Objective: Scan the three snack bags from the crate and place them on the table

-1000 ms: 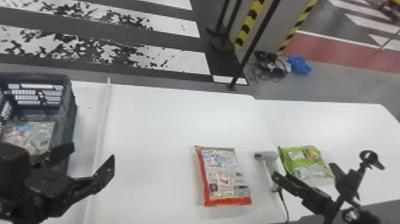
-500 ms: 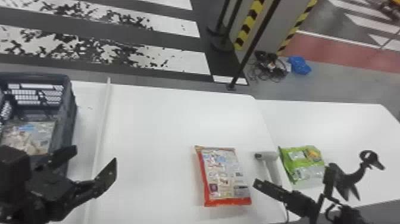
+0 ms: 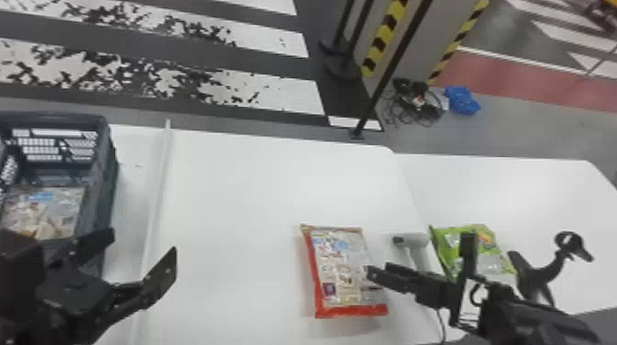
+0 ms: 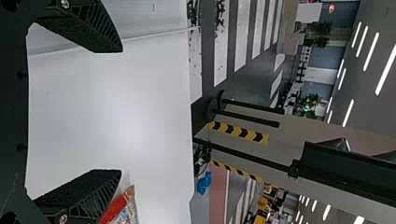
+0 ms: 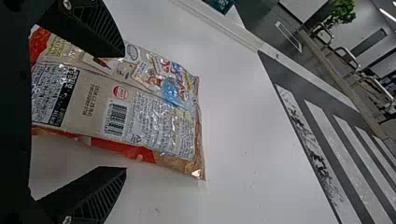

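My left gripper (image 3: 133,250) is parked open beside the dark crate (image 3: 106,183), where a snack bag (image 3: 43,211) lies. Its spread fingers show in the left wrist view, left gripper (image 4: 121,111). A red-edged snack bag (image 3: 342,270) lies flat, printed back up, on the white table (image 3: 238,206). At its right edge is my open right gripper (image 3: 420,257); in the right wrist view the right gripper (image 5: 124,112) has the bag (image 5: 154,116) beyond its parted fingers, barcode showing. The white scanner (image 3: 413,241) lies between this bag and a green snack bag (image 3: 486,252), which the right gripper partly covers.
A black object with a curved neck (image 3: 560,254) stands at the right. The scanner's cable (image 3: 441,323) runs to the table's near edge. A raised white strip (image 3: 158,202) crosses the table beside the crate. Behind the table a black pole (image 3: 390,69) rises.
My right gripper has moved left, from in front of the green bag to the red-edged bag's right edge. The left gripper has shifted only slightly; the bags lie where they were.
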### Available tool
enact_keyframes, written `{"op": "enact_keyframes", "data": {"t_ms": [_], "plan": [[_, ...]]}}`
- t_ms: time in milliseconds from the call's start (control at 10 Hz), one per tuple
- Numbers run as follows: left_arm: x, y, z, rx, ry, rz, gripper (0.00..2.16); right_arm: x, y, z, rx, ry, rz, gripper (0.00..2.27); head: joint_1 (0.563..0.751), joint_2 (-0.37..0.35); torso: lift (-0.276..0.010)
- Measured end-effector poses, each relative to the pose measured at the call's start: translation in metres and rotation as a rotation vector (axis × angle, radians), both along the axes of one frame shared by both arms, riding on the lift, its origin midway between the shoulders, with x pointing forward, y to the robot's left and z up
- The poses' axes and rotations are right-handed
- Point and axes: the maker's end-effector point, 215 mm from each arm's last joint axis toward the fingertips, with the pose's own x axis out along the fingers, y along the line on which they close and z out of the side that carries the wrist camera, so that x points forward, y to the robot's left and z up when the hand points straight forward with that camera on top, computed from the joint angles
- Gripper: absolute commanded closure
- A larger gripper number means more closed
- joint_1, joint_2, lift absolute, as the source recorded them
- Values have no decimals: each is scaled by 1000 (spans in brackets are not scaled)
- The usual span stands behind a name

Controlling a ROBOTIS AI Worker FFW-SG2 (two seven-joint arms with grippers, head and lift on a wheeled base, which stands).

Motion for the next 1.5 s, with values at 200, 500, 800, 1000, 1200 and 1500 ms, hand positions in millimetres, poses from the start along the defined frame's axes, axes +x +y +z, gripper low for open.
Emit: {"op": "enact_keyframes", "data": {"t_ms": [200, 500, 800, 1000, 1200, 1500], "plan": [[0, 1, 0, 2, -2, 3, 70, -2, 12, -10, -8, 25, 47, 76, 695, -350, -36], [3, -2, 0, -2, -5, -2, 70, -13, 33, -24, 0, 60, 100, 1602, 695, -350, -36], [4, -3, 0, -4, -11, -7, 70, -5, 42, -27, -49, -12, 132, 2199, 695, -350, -36], [5, -1, 1, -4, -14, -6, 70, -5, 43, -23, -53, -52, 129, 2216, 695, -350, -36], [5, -1, 1, -6, -17, -5, 70, -7, 41, -15, -37, -68, 101, 2216, 695, -350, -36], [5, -1, 1, -9, -17, -5, 70, 1, 22, 47, 47, -119, 14, 2216, 695, -350, -36]]}}
